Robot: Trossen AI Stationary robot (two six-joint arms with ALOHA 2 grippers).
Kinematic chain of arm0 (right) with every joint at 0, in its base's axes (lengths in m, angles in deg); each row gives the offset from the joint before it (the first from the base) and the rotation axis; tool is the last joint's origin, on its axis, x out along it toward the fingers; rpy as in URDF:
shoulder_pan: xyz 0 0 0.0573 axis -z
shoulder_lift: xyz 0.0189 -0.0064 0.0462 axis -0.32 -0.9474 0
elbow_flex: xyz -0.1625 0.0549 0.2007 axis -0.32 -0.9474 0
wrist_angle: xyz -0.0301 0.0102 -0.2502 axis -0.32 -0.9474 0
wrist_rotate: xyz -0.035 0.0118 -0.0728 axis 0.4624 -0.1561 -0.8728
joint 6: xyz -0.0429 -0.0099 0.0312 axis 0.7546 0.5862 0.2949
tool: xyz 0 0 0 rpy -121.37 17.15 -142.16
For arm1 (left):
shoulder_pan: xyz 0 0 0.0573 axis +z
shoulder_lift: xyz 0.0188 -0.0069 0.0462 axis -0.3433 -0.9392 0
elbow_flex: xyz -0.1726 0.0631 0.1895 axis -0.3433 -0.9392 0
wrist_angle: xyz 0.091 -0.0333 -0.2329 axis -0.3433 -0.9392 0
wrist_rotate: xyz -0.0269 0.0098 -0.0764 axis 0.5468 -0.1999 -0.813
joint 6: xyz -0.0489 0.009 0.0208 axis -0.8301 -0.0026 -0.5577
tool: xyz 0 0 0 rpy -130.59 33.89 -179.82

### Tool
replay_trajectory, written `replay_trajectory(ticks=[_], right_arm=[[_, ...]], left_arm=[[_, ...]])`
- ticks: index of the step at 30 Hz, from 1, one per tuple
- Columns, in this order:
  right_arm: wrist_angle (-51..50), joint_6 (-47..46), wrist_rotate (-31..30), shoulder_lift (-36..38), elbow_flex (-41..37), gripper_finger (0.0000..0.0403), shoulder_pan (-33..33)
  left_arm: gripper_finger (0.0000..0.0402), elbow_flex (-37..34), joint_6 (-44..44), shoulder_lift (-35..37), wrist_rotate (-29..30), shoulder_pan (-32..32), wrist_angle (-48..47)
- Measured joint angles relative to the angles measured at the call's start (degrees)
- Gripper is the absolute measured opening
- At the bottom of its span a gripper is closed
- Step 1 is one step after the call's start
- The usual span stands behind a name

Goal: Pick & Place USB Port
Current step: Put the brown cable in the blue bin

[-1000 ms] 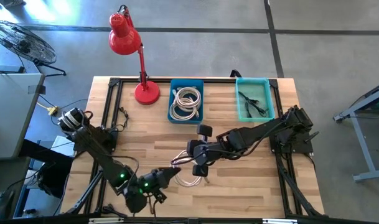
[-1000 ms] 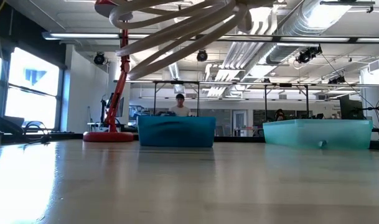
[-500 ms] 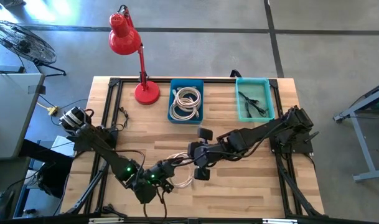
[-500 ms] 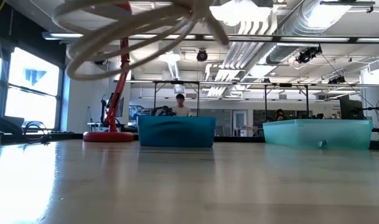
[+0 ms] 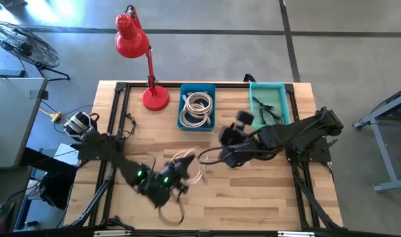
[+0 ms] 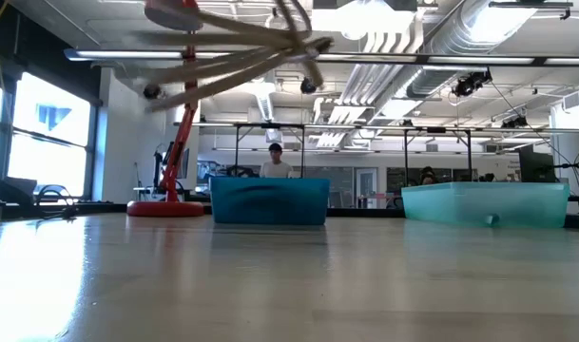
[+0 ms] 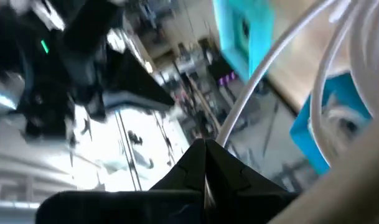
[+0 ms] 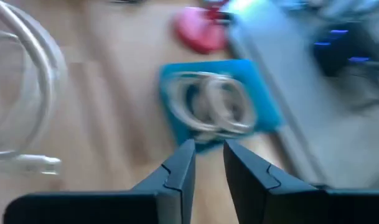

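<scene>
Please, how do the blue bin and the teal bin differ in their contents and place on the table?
The blue bin holds coiled white cables; the teal bin holds thin dark cables. In the high view, the blue bin sits near the red lamp, while the teal bin sits toward the right arm's side. The blue bin is deeper in colour, the teal bin paler. Both are open, rectangular, and stand at the table's far edge.

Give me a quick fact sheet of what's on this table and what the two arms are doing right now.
left gripper: shut on white cable, held above the table
right gripper: empty, fingers slightly apart, near the blue bin
blue bin: holds coiled white cables
teal bin: holds dark cables
red lamp: back left of table
</scene>
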Motion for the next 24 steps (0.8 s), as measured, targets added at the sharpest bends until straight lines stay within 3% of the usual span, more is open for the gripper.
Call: replay_trajectory(ticks=[4, 11, 18, 24], right_arm=[[-8.09, -6.38, -6.03, 1.48, 0.0, 0.0069, 0.06], [-18.79, -15.61, -4.41, 1.72, 0.0, 0.0066, 0.02], [-22.18, -17.91, -2.79, 1.72, 0.0, 0.0066, -0.03], [-22.32, -17.69, -2.73, 1.68, 0.0, 0.0066, -0.03]], left_arm=[[0.0001, 3.61, 3.28, 1.65, -0.81, 6.46, -0.3], [0.0, 5.36, 1.84, 6.96, -9.96, 21.75, -0.42], [0.0, 5.39, -14.24, 9.97, -27.76, 38.7, -4.34], [0.0, 5.38, -25.71, 8.9, -37.36, 50.96, -11.67]])
